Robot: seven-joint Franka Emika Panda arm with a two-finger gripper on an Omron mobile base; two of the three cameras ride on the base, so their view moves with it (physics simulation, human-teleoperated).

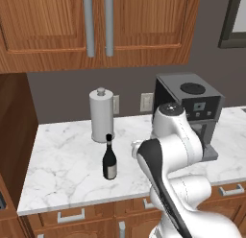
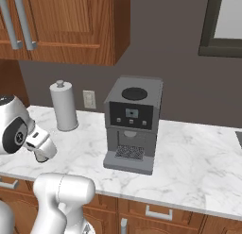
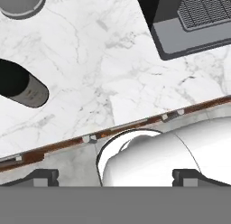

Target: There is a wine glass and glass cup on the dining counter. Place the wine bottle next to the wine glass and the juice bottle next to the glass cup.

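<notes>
Left base view, wine bottle upright, paper towel roll behind

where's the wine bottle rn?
The wine bottle stands upright on the marble worktop in the left base view, left of the arm and just in front of the paper towel roll; the hand view catches it at the left edge.

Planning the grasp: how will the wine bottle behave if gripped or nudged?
The wine bottle stands upright, tall on a narrow base, so a nudge near its slim neck would probably tip it. Its round, smooth-looking body may slip between the fingers, and would likely roll if toppled.
</notes>
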